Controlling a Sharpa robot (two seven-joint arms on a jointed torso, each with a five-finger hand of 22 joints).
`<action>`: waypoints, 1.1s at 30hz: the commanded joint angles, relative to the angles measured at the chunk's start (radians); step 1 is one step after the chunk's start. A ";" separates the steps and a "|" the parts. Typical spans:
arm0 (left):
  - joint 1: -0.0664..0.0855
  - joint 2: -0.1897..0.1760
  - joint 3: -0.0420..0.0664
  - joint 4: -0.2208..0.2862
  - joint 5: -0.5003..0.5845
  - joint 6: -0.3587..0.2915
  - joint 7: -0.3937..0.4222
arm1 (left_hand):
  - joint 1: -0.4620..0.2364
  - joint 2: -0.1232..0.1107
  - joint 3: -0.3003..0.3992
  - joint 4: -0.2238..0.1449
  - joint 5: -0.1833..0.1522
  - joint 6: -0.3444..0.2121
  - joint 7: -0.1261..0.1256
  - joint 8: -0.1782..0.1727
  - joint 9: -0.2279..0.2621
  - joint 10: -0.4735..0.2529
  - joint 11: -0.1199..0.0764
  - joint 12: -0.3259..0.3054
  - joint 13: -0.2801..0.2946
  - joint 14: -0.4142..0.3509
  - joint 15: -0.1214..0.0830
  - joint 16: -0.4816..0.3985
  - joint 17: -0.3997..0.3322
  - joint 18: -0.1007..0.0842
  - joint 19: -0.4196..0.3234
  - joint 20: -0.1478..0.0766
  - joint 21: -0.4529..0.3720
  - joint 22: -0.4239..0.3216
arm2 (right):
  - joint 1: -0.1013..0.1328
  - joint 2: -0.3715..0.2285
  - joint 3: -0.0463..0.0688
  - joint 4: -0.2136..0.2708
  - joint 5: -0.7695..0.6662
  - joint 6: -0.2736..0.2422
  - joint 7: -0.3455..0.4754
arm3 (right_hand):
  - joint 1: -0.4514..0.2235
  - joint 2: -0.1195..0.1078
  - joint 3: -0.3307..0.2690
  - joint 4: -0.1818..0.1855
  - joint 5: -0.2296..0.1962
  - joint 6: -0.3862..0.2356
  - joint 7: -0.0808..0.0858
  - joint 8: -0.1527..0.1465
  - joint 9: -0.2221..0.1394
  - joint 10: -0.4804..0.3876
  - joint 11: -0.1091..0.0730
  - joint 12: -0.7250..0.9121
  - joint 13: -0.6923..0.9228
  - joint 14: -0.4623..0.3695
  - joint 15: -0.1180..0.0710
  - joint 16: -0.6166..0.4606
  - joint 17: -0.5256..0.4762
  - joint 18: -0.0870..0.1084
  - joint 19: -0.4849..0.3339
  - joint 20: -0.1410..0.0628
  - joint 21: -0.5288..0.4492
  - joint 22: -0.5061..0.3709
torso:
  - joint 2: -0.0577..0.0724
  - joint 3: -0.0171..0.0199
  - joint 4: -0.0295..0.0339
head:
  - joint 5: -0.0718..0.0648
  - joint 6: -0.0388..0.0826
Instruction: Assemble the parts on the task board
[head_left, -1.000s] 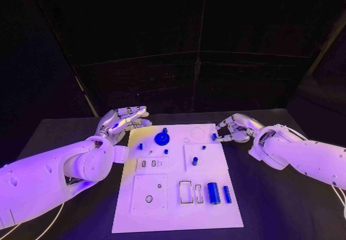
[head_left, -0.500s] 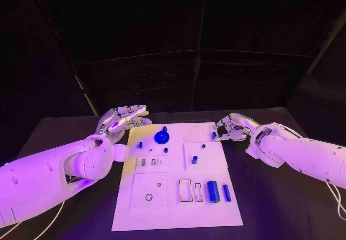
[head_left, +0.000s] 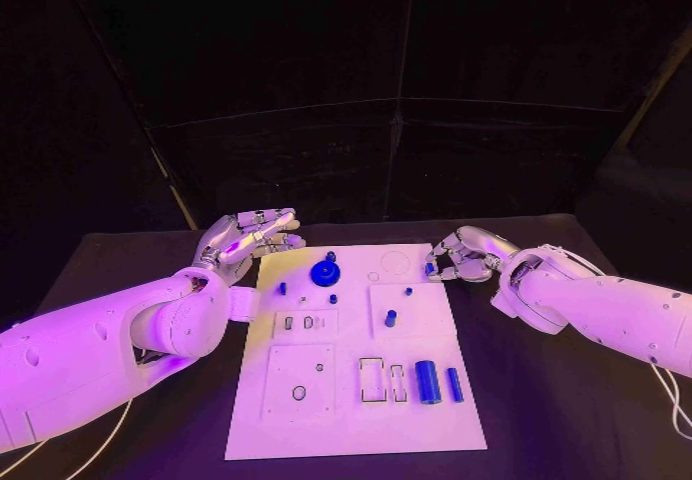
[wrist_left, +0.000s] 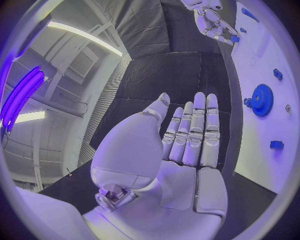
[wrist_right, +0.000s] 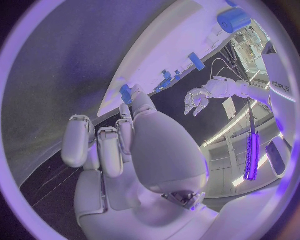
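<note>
The left hand is hovering just off the far left corner of the white board, over the black table. Its fingers are lying straight and side by side, and nothing is sitting in the palm, as the left wrist view is showing.

On the board, a blue gear is standing near the far edge, close to that hand. Two small blue pegs are sitting just nearer the robot than the gear, one at its left and one almost under it. Moving right, a short blue pin is standing in the middle of the board, with a tiny blue piece beyond it. Toward the near end, a thick blue cylinder is lying beside a thinner blue rod, the two running side by side and slightly apart, just right of two empty rectangular slots.

The right hand is reaching in at the far right edge of the board. Its fingers are curling in and pinching a small blue part right at the board's rim; in the right wrist view the same blue part is showing at the fingertips, against the edge of the board.
</note>
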 joint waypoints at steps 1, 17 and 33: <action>0.001 0.000 0.001 0.001 -0.005 0.009 0.014 | 0.003 0.002 -0.001 -0.006 0.004 0.008 0.001 -0.002 0.000 0.005 0.001 -0.004 -0.001 -0.004 0.000 -0.001 0.001 0.013 0.004 -0.001 -0.004 -0.001 | 0.000 0.002 0.001 -0.001 -0.019 0.014 -0.003 | -0.001 0.008 0.001 -0.005 0.004 0.008 0.002 0.005 0.001 0.012 -0.013 0.004 -0.039 0.088 -0.008 0.006 0.190 -0.002 0.005 -0.004 0.004 0.002 | -0.001 0.0002 0.0000 | 0.000 -0.001; 0.001 -0.001 0.001 0.002 -0.005 0.009 0.012 | 0.002 0.002 -0.001 -0.007 0.004 0.007 0.002 -0.003 -0.001 0.004 0.001 -0.005 -0.002 -0.004 0.000 -0.001 0.001 0.013 0.004 -0.001 -0.005 -0.002 | -0.001 0.009 0.001 -0.005 -0.024 0.017 -0.006 | 0.008 0.028 0.020 -0.014 -0.001 0.026 -0.004 0.009 0.000 0.015 -0.019 0.007 -0.035 0.089 -0.013 0.007 0.193 -0.003 0.009 -0.009 0.008 0.010 | 0.000 0.0015 -0.0005 | -0.003 0.000; 0.001 -0.003 0.001 0.002 -0.005 0.010 0.010 | 0.001 0.002 -0.001 -0.007 0.004 0.006 0.002 -0.003 -0.001 0.003 0.002 -0.006 -0.002 -0.004 0.000 -0.001 0.001 0.013 0.004 -0.001 -0.006 -0.002 | -0.001 0.016 0.001 -0.008 0.024 -0.019 -0.004 | 0.012 0.067 0.072 -0.030 -0.011 0.069 -0.022 0.026 0.002 0.030 -0.035 0.022 -0.020 0.091 -0.027 0.011 0.202 -0.008 0.024 -0.022 0.021 0.035 | 0.000 0.0011 -0.0001 | -0.007 -0.002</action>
